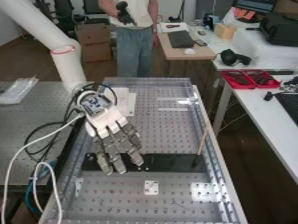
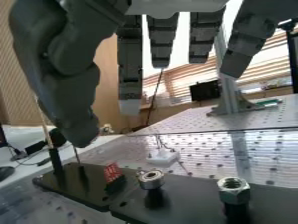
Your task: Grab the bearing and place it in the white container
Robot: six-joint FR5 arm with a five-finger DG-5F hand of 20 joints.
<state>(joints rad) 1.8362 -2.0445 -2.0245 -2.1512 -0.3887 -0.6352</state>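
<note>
Bearing (image 2: pixel 151 179) sits on short post (image 2: pixel 155 198) of black board (image 1: pixel 166 161), axis upright, between nut (image 2: pixel 233 189) and red block (image 2: pixel 113 172). Hand (image 1: pixel 107 122), empty, fingers extended, hangs above, apart; grasp likely needs lowering until bearing enters thumb-to-finger gap.

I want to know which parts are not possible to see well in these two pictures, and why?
- Black base, left part, high view: partly hidden by the hand.
- Same base, wrist view: cut off by the bottom edge.
- Bearing, far outer side, wrist view: turned away from the camera.
- Thin rod, upper end, wrist view: behind the thumb.
- White object, high view: too small to tell its depth.
</note>
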